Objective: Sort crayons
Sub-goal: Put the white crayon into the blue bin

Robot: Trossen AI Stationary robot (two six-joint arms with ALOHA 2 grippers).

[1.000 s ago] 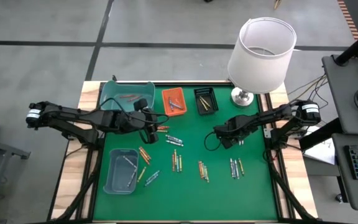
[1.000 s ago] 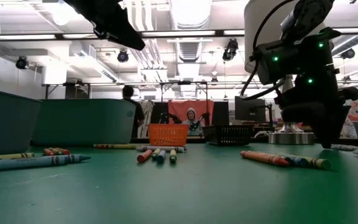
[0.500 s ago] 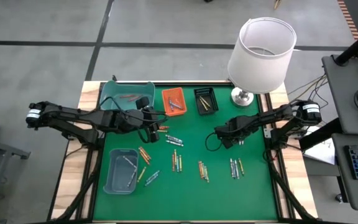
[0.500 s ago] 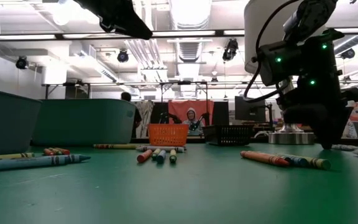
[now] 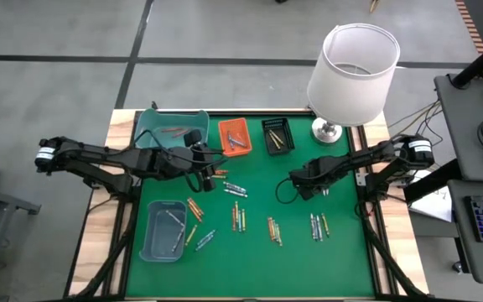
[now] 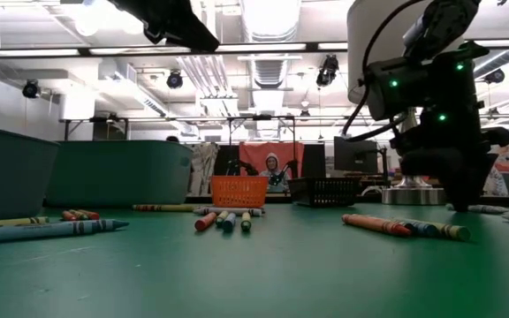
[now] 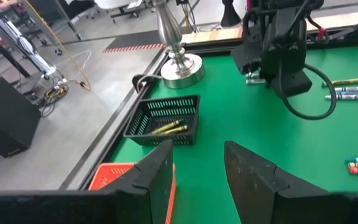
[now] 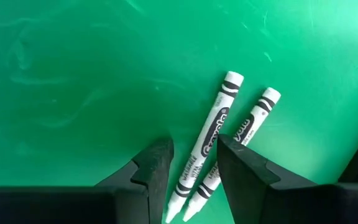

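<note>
Crayons lie in loose groups on the green mat (image 5: pixel 258 252): some at the middle (image 5: pixel 238 218), some toward the right (image 5: pixel 318 225), others near the left (image 5: pixel 194 207). My right gripper (image 5: pixel 298 190) points down, open, close over two white crayons lying side by side. One of them (image 8: pixel 211 140) runs into the gap between the fingers (image 8: pixel 194 149), and the other (image 8: pixel 247 134) passes behind one finger. My left gripper (image 5: pixel 212 174) hangs open and empty above the mat near the orange tray (image 5: pixel 233 137), fingers (image 7: pixel 197 149) apart.
A teal bin (image 5: pixel 168 130), the orange tray and a black basket (image 5: pixel 277 134) holding yellow crayons stand along the far edge. A grey-blue bin (image 5: pixel 164 229) sits at the near left. A lamp (image 5: pixel 352 71) stands at the far right corner.
My left gripper has tipped upward a little without changing place. The crayons lie where they did.
</note>
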